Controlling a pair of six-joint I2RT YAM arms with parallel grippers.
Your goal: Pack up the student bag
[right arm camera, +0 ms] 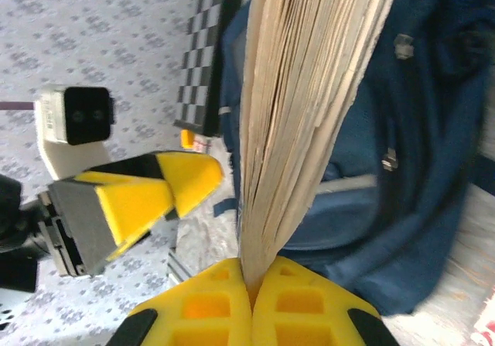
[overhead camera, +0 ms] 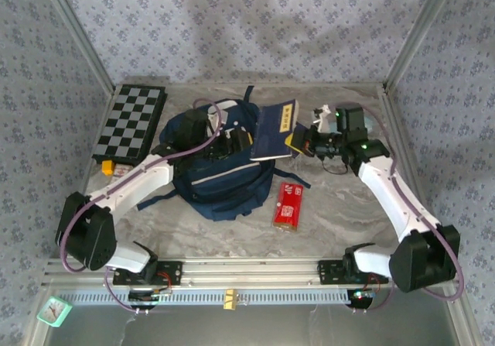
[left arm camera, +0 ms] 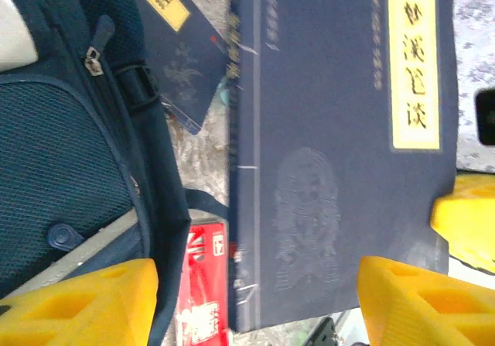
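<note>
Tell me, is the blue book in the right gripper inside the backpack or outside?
Outside. The right gripper is shut on the blue book; its cover shows beside the backpack.

Left jaws apart, right jaws tight.

We find the student bag (overhead camera: 220, 177) mid-table (overhead camera: 332, 214), with the folded chessboard (overhead camera: 131, 121) to its left and further back. A packet (overhead camera: 288, 205) lies just right of the bag's front. The book (overhead camera: 274, 129) stands over the bag's right rear, pinched by the right gripper (overhead camera: 298, 141). The left gripper (overhead camera: 226, 142) hangs above the bag.
</note>
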